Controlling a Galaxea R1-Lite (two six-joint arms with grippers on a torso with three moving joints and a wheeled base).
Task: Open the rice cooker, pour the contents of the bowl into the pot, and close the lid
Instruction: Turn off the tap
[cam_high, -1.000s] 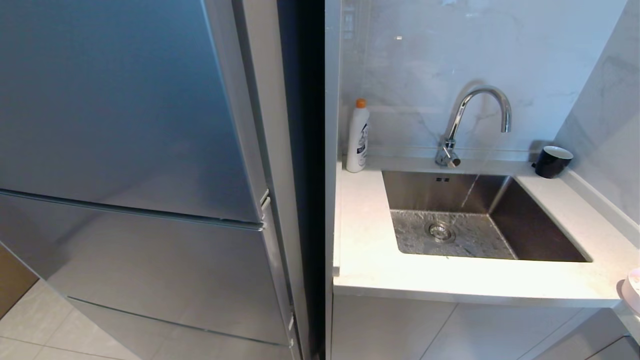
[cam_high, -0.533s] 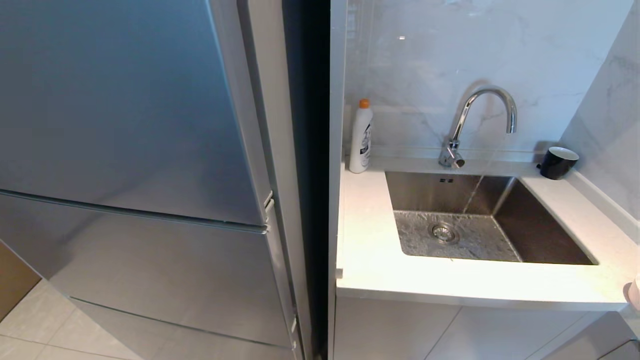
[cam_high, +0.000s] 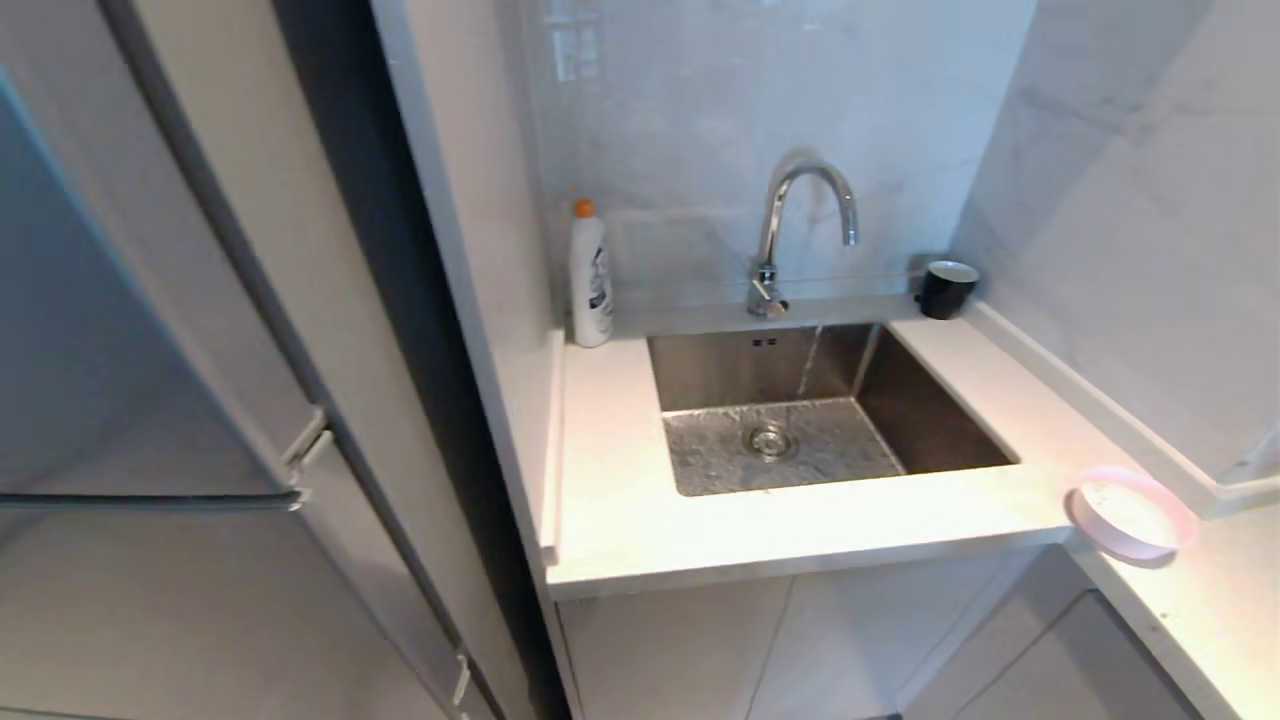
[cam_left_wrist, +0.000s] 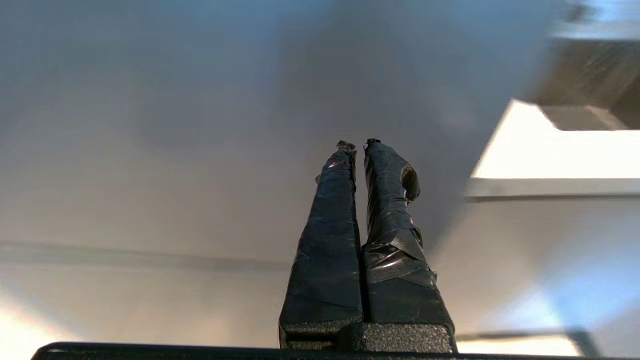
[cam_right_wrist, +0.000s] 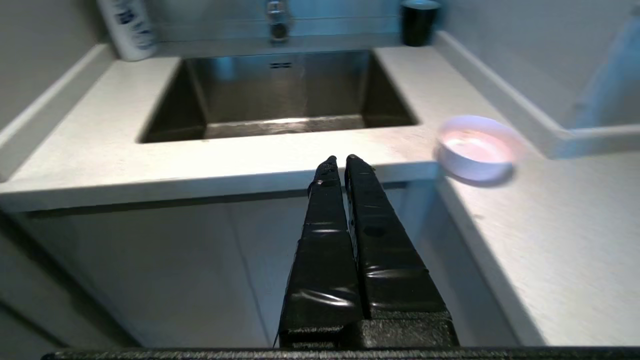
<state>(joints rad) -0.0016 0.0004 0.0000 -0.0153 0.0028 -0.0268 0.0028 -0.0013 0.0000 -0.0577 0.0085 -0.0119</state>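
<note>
On the pale countertop (cam_high: 620, 520), right at the corner where it turns toward the robot's right, sits one bowl (cam_high: 1133, 512), pink outside and white within; it rests near the counter's front edge, well apart from everything else. Whether anything lies in it cannot be told (the inside reads only as a pale blur). The rice cooker is in none of the views.

One steel sink (cam_high: 800, 410) is set into the counter, with one drain in its floor and one curved tap (cam_high: 800, 225) behind it, from which a thin stream of water falls. One white bottle (cam_high: 590, 275) with an orange cap stands at the sink's back left corner, against the wall. One black cup (cam_high: 945, 288) with a white rim stands at the back right corner. To the left stands a grey fridge (cam_high: 150, 400).

Two grippers show, each only in its own wrist view. The left gripper (cam_left_wrist: 358, 146) has its fingers pressed together, empty, facing the fridge's grey surface. The right gripper (cam_right_wrist: 341, 161) is likewise closed on nothing, held in front of the counter's edge, the bowl off to one side of it.
</note>
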